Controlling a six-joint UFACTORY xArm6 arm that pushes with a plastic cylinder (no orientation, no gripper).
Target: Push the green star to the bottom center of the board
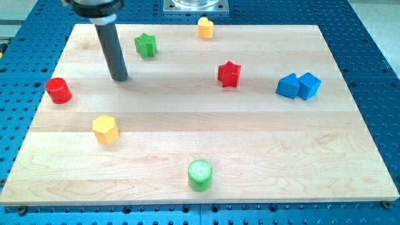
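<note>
The wooden tabletop (262, 144) carries the green star (145, 45) at its 11 o'clock. My tip (120, 79), a plain rod with no pincer, rests at the star's 7 o'clock, apart. A green cylinder (200, 174) occupies 6 o'clock; a yellow hexagon (105, 129) sits at 8.

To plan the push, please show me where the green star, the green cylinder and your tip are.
green star (145, 45), camera view, middle of its top face.
green cylinder (200, 170), camera view, its round top.
my tip (120, 79), camera view, rod's very end, lower left of the star.
</note>
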